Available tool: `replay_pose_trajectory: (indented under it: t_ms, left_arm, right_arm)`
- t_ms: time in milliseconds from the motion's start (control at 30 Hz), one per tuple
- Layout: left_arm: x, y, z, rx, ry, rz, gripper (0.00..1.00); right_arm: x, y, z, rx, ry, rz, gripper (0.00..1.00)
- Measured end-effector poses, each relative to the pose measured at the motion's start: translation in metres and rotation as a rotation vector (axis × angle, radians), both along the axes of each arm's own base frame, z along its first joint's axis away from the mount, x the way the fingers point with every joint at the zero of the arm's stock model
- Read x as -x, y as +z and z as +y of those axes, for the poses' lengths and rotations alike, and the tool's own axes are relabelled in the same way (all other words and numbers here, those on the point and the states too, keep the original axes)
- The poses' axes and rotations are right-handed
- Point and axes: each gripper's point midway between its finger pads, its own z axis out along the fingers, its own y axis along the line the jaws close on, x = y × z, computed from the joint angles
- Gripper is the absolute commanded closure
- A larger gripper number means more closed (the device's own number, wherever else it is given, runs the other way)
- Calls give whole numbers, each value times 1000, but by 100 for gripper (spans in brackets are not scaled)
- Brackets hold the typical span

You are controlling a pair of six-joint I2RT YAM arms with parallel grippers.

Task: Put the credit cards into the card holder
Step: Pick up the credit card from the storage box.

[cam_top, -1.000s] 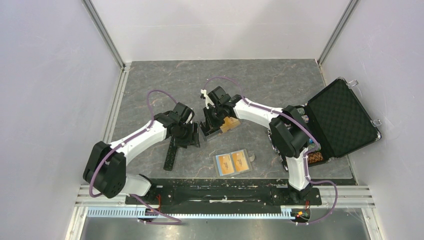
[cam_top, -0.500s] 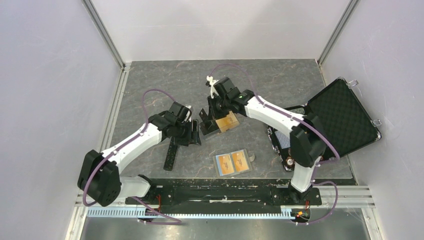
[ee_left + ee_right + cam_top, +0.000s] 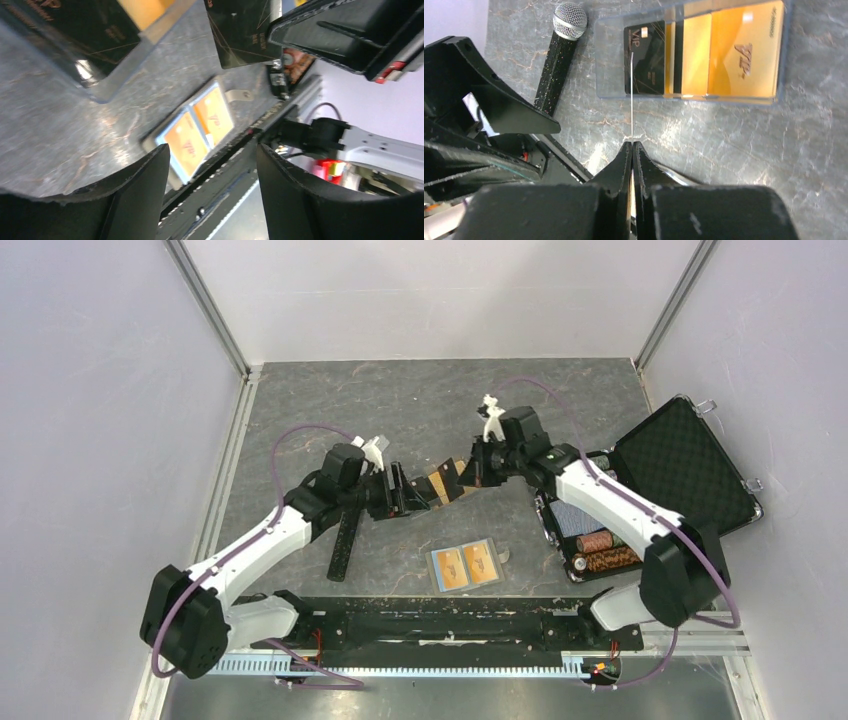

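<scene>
Right wrist view: your right gripper (image 3: pixel 632 145) pinches a black card (image 3: pixel 240 35) edge-on, ready for slotting.
Left gripper (image 3: pixel 210 162): spread, empty, aimed at the black card.

card holder (image 3: pixel 466 566) – open from above | left: microphone (image 3: pixel 340 550) | right: chip case (image 3: pixel 685 475) – well apart

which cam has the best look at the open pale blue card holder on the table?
Top external: the pale blue folding card holder lies flat, whole and unblocked near the arm bases, with two orange cards in it. Left wrist shows it larger, but tilted and slightly blurred. Right wrist does not show it.
</scene>
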Motion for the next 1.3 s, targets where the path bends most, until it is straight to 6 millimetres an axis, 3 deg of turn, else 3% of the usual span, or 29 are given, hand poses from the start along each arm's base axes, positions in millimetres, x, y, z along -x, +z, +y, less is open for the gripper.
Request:
replay_pose_trajectory:
  t_ms: [167,400,567,700,800,900,1100,1300]
  left_arm:
    - [-4,17,-22,173,-16,-15,23]
    - [-12,37,-44,367,-38,-29,23]
    - [-14,49,-50,438,-51,-38,26]
    - [-14,58,-53,474,-65,-59,38]
    - [-16,57,-53,477,-57,-51,49]
    - [-15,54,-55,478,-59,-36,52]
    - [-14,50,-54,460,-50,-24,38]
    - [-9,45,-45,398,-23,-26,38]
  right_arm:
    - [14,14,-19,-104,-35,16,100]
    - [33,47,-13,-271,2,2,100]
    - [46,44,-9,-338,21,47,100]
    - [56,38,-7,-370,28,91,100]
    - [56,40,-8,-391,25,91,100]
    - [56,45,-6,-412,32,85,100]
    - [54,49,-5,-427,33,74,100]
    - [55,51,-5,-429,35,71,100]
